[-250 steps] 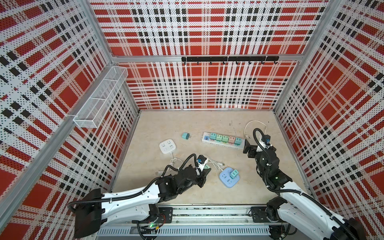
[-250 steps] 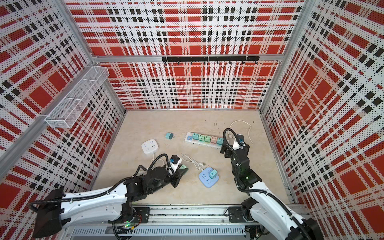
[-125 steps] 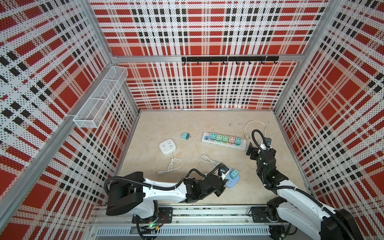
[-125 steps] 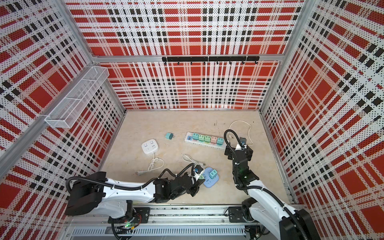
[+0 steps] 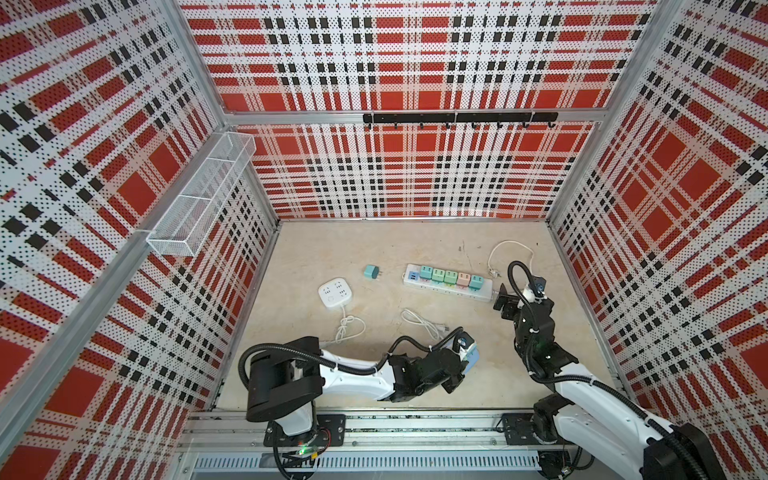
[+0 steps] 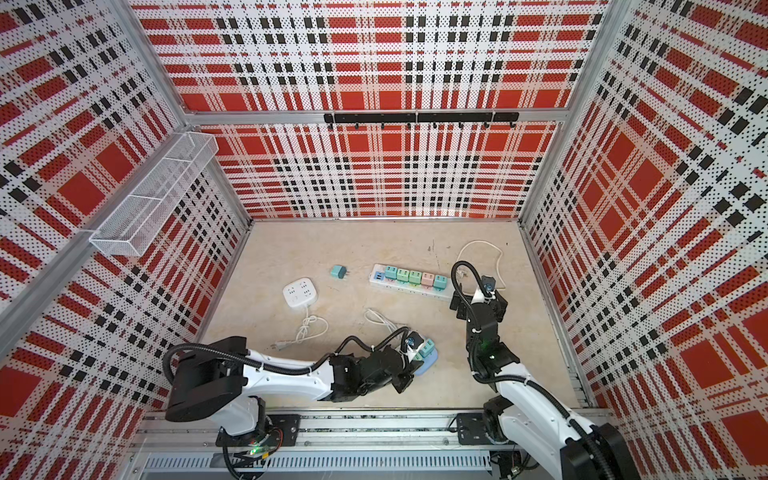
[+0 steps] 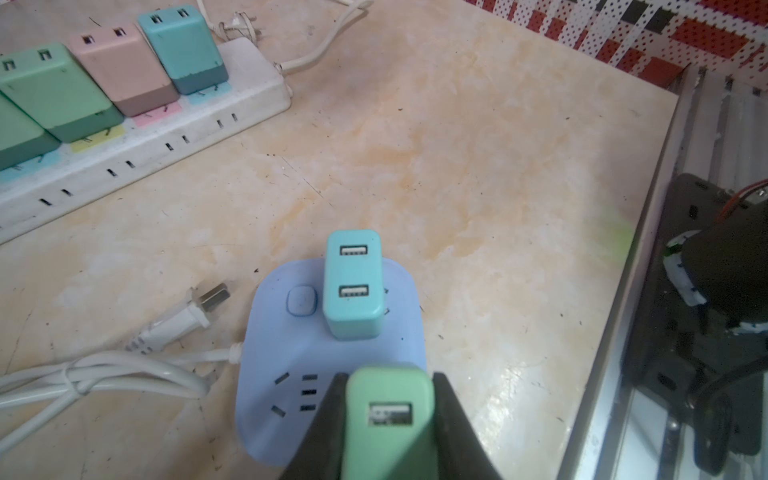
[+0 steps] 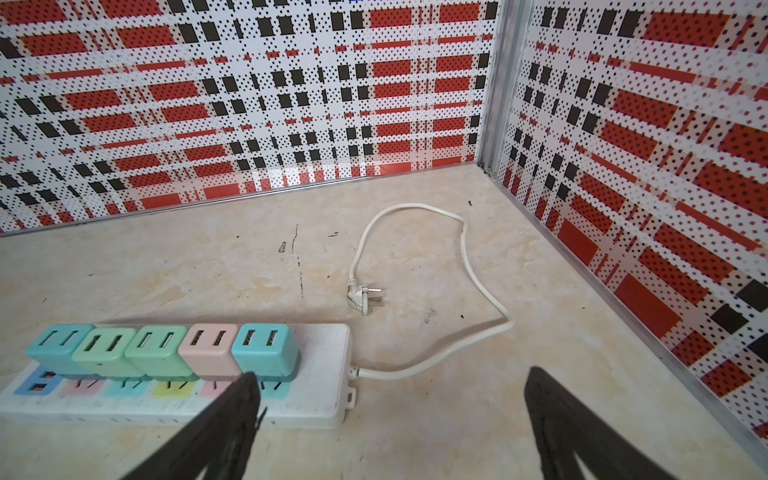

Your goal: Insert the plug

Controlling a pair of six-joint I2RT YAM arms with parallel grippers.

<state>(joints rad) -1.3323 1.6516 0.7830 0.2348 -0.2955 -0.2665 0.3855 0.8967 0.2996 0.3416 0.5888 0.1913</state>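
Left wrist view: my left claw (image 7: 388, 376) is gripping a mint-green USB charger plug (image 7: 388, 419), fingers (image 7: 328, 407) pressing on both its sides. The plug is hanging at the near end of the blue socket block (image 7: 286, 345), just beside its open slots. I cannot tell whether the prongs are touching the block, since the plug body is hiding them. A teal charger (image 7: 353, 286) is sitting upright in the block's far socket, next to a rounded button (image 7: 301, 300). A white cord (image 7: 104, 374) is lying bundled alongside, its pronged end (image 7: 189, 320) resting on the tabletop (image 7: 478, 187).

In both top views my left arm is reaching across the front of the table and covering most of the block (image 6: 432, 360). A loose teal charger (image 5: 371, 272) and a white square socket (image 5: 336, 293) are lying well apart from it, farther back.

Right wrist view: my right claw (image 8: 392, 376) is standing wide with nothing between its fingers, hovering near the cord end of the long white power strip (image 8: 320, 399). Five chargers are sitting in a row on that strip.
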